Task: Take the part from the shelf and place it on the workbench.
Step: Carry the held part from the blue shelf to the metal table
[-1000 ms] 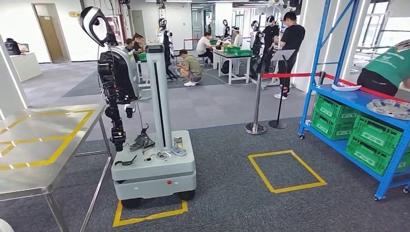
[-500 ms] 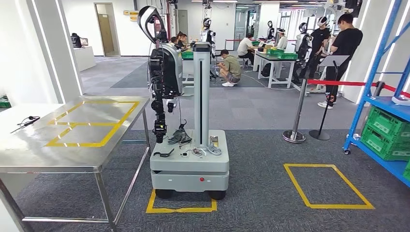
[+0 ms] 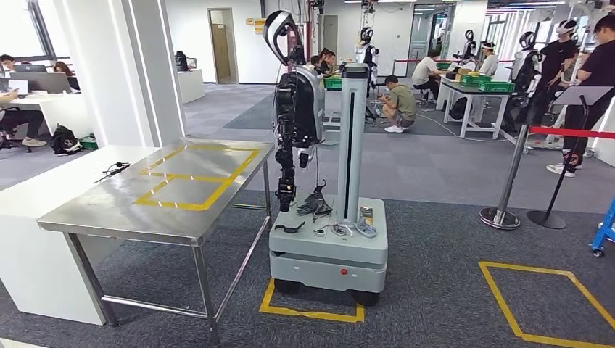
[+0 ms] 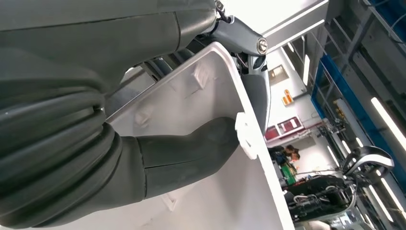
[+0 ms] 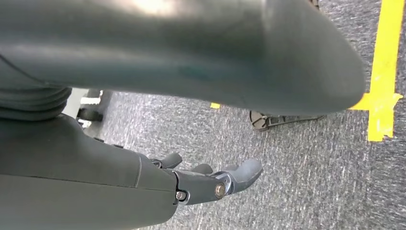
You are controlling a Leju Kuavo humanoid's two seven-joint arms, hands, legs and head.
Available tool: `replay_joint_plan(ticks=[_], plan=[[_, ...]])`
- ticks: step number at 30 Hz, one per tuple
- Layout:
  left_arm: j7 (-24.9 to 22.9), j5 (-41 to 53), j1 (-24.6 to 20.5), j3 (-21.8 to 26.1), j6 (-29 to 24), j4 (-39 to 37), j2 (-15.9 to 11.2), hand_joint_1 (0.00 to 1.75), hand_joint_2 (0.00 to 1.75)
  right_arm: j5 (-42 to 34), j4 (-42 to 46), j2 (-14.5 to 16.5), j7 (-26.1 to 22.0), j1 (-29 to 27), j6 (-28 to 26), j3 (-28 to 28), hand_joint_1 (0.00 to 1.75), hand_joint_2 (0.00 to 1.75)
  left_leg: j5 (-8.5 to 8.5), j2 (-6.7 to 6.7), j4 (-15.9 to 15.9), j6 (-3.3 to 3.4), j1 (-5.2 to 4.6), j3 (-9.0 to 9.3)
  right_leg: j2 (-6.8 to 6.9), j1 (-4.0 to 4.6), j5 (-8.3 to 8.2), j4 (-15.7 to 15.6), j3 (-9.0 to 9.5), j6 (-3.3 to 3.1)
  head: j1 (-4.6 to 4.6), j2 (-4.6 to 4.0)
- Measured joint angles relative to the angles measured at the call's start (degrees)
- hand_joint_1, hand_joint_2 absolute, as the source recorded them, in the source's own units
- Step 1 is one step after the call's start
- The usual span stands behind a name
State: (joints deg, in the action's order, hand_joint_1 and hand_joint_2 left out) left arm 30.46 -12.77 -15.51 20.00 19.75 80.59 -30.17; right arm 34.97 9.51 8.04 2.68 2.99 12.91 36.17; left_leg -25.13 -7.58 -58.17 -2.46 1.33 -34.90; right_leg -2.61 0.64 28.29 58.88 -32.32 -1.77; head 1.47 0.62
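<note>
left hand (image 4: 158, 158) has its fingers (image 4: 191, 148) clamped on the white part (image 4: 210, 120); right hand (image 5: 210, 182) hangs with fingers loosely apart, holding nothing. view's swung off the shelf, so the bench (image 3: 174, 210) now sits ahead-left, beside the parked robot cart (image 3: 330, 246). drop-off looks next.

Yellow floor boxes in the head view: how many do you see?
2. One yellow floor box lies under the wheeled robot stand beside the workbench; the other is on the carpet further right, cut by the frame edge. More may be hidden.
</note>
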Motion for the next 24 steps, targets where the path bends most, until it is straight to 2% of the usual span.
replay_joint_plan(ticks=[1,2,3,4,5,6,7,8,9,11,13,14,16,17,18,20,21,22,23,24], plan=[[0.01,-0.01,0.07,0.03,-0.02,-0.02,-0.09,1.75,1.75,-0.01,0.0,0.02,-0.03,0.04,0.01,0.0,0.0,0.0,-0.04,0.38,-0.13,-0.28,0.02,-0.25,0.7,-0.02,-0.22,-0.29,0.09,-0.37,0.01,0.01],[0.01,-0.01,0.02,0.07,-0.04,-0.06,-0.17,1.75,1.75,-0.01,0.0,0.04,-0.07,0.05,0.01,0.0,0.0,0.0,-0.66,1.64,-1.03,-0.5,-0.05,-0.77,1.39,-0.09,-0.44,-0.6,0.17,-0.79,0.05,0.01],[0.03,-0.02,-0.07,0.09,-0.07,-0.1,-0.22,1.75,1.75,-0.02,0.0,0.06,-0.08,0.03,0.01,0.0,0.0,0.0,-1.88,3.32,-2.95,-0.64,-0.15,-1.66,2.1,-0.16,-0.64,-0.9,0.22,-1.13,0.1,0.01],[0.04,-0.01,-0.16,0.12,-0.1,-0.18,-0.16,1.75,1.75,-0.03,0.0,0.07,-0.05,-0.03,0.0,0.0,0.0,0.0,-3.63,5.21,-5.94,-0.73,-0.23,-2.86,2.75,-0.11,-0.7,-1.0,0.22,-1.33,0.14,0.0],[0.04,0.07,-0.25,0.11,-0.13,-0.28,-0.07,1.75,1.75,-0.05,0.0,0.06,-0.02,-0.14,0.0,0.0,0.0,0.0,-5.61,6.38,-9.75,-0.89,-0.25,-4.48,3.42,-0.04,-0.69,-1.02,0.15,-1.47,0.17,0.0],[0.07,0.19,-0.23,0.08,-0.21,-0.4,0.08,1.75,1.75,-0.08,0.0,0.05,0.04,-0.23,0.0,0.0,0.0,0.0,-7.15,6.87,-13.34,-1.04,-0.22,-5.98,4.14,0.04,-0.67,-1.0,0.08,-1.51,0.18,0.01],[0.07,0.4,-0.17,0.03,-0.33,-0.55,0.25,1.75,1.75,-0.1,0.0,0.05,0.08,-0.29,0.0,0.0,0.0,0.0,-7.91,7.12,-15.75,-1.16,-0.2,-6.92,4.87,0.08,-0.65,-0.99,0.02,-1.53,0.18,0.0],[0.08,0.65,-0.14,-0.03,-0.47,-0.68,0.38,1.75,1.75,-0.13,0.0,0.05,0.12,-0.31,0.0,0.0,0.0,0.0,-7.69,7.28,-16.24,-1.23,-0.19,-6.92,5.62,0.1,-0.62,-0.96,-0.03,-1.52,0.19,0.0],[0.09,0.92,-0.14,-0.08,-0.63,-0.76,0.48,1.75,1.75,-0.16,0.0,0.05,0.14,-0.29,-0.01,0.0,0.0,0.0,-6.55,7.5,-14.56,-1.26,-0.19,-5.85,6.32,0.1,-0.57,-0.92,-0.03,-1.48,0.19,0.0],[0.1,1.34,-0.24,-0.14,-0.96,-0.8,0.56,1.75,1.75,-0.24,0.0,0.08,0.14,-0.2,-0.02,0.0,0.0,0.0,-3.32,9.18,-6.4,-1.11,-0.27,-1.31,7.62,0.09,-0.35,-0.69,0.02,-1.22,0.19,0.0],[0.09,1.75,-0.33,-0.18,-1.32,-0.79,0.78,1.75,1.75,-0.32,0.0,0.08,0.16,-0.1,-0.03,0.0,0.0,0.0,-1.67,10.96,-0.62,-0.41,-0.53,1.75,8.7,0.27,-0.08,-0.34,0.06,-0.65,0.16,0.0],[0.11,1.92,-0.35,-0.2,-1.44,-0.79,0.91,1.75,1.75,-0.34,0.0,0.08,0.18,-0.07,-0.03,0.0,0.0,0.0,-1.75,11.09,-0.12,0.04,-0.69,1.9,9.21,0.35,-0.02,-0.27,0.1,-0.35,0.14,0.0],[0.13,2.15,-0.36,-0.24,-1.61,-0.78,1.12,1.75,1.75,-0.34,0.0,0.07,0.21,0.0,-0.04,0.01,0.0,0.0,-1.45,9.91,-0.27,0.79,-0.69,1.67,10.2,0.4,0.07,-0.3,0.21,0.25,0.08,0.0],[0.16,2.17,-0.39,-0.23,-1.65,-0.77,1.17,1.75,1.75,-0.34,0.0,0.07,0.21,0.04,-0.04,0.01,0.0,0.0,-1.31,9.26,-0.19,1.09,-0.54,1.6,9.58,0.3,0.37,0.01,0.15,0.6,0.08,0.0],[0.14,2.19,-0.49,-0.23,-1.67,-0.76,1.25,1.75,1.75,-0.34,0.0,0.07,0.19,0.09,-0.04,0.01,0.0,0.0,-1.14,8.67,-0.09,1.39,-0.35,1.56,8.18,0.17,1.15,1.1,-0.28,0.98,0.04,-0.01],[0.16,2.19,-0.69,-0.26,-1.68,-0.75,1.6,1.75,1.75,-0.34,0.0,0.07,0.18,0.1,-0.03,0.0,0.0,0.0,-0.87,7.5,-0.01,1.84,-0.12,1.4,4.36,-0.19,4.2,6.76,-2.94,1.64,-0.04,0.0],[0.15,2.19,-0.76,-0.27,-1.68,-0.76,1.82,1.75,1.75,-0.34,0.0,0.07,0.18,0.05,-0.03,0.0,0.0,0.0,-0.79,6.9,-0.02,1.99,-0.12,1.26,3.35,-0.26,5.86,10.48,-4.82,1.78,-0.08,0.0],[0.15,2.2,-0.75,-0.28,-1.68,-0.76,2.06,1.75,1.75,-0.34,0.0,0.07,0.2,-0.05,-0.03,0.0,0.0,0.0,-0.71,6.2,-0.05,2.09,-0.16,1.1,2.94,-0.29,6.96,13.81,-6.59,1.83,-0.1,0.0],[0.15,2.2,-0.74,-0.28,-1.68,-0.78,2.25,1.75,1.75,-0.34,0.0,0.07,0.21,-0.17,-0.03,0.0,0.0,0.0,-0.65,5.43,-0.09,2.12,-0.19,0.95,2.8,-0.29,7.06,15.5,-7.63,1.75,-0.1,0.0],[0.14,2.21,-0.72,-0.28,-1.68,-0.78,2.39,1.75,1.75,-0.34,0.0,0.07,0.2,-0.26,-0.03,0.0,0.0,0.0,-0.58,4.61,-0.13,2.09,-0.22,0.84,2.66,-0.28,6.09,14.96,-7.53,1.54,-0.12,0.0]])
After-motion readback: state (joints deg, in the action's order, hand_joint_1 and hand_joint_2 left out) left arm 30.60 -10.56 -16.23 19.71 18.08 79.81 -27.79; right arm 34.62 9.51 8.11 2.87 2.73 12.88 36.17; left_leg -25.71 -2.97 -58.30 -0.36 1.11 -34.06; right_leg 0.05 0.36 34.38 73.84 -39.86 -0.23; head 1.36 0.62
